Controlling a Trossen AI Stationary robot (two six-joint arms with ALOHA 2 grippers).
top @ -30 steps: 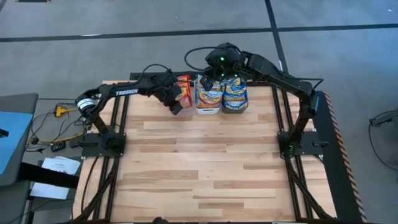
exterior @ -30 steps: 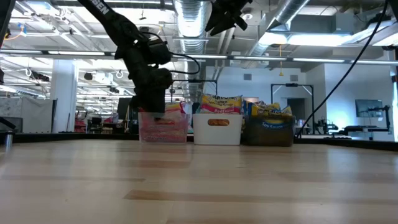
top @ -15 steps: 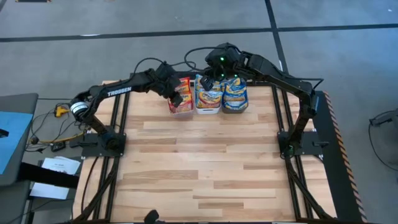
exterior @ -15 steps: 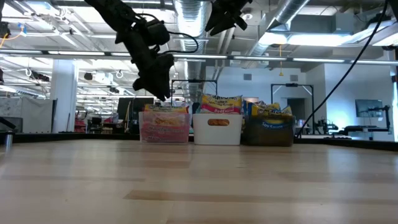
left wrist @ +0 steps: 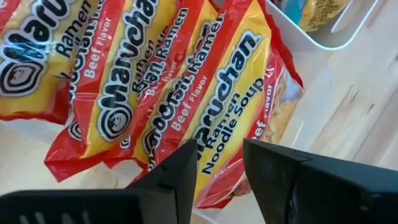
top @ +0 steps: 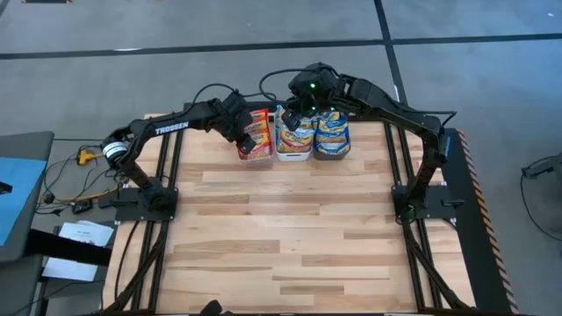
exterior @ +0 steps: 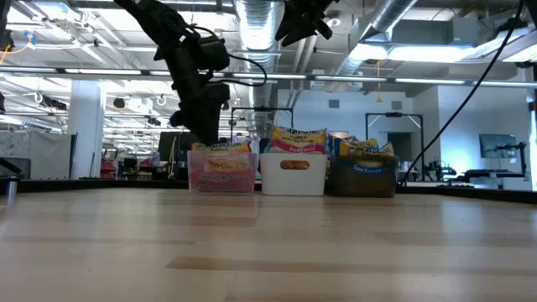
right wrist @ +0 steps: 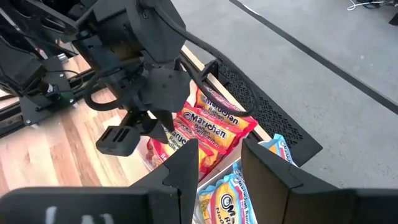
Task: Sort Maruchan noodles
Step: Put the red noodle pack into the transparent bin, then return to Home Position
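Note:
Three bins stand side by side at the table's far edge. The clear bin (top: 255, 156) holds red-banded Maruchan packets (left wrist: 186, 93), the white bin (top: 294, 156) holds light-blue-banded packets (top: 295, 132), and the dark-grey bin (top: 332, 154) holds blue-banded packets (top: 333, 130). My left gripper (left wrist: 219, 168) is open and empty just above the clear bin's packets; it also shows in the low view (exterior: 204, 134). My right gripper (right wrist: 219, 168) is open and empty, high above the white bin (exterior: 294, 174).
The bare wooden tabletop (top: 290, 228) stretches from the bins to the near edge. Black frame rails run along the left side (top: 162, 175) and the right side (top: 408, 175). Cables hang behind the bins (top: 272, 79).
My left gripper has risen from beside the clear bin's left side and gone toward the far edge, over the bin, then dipped a little. My right gripper has kept still.

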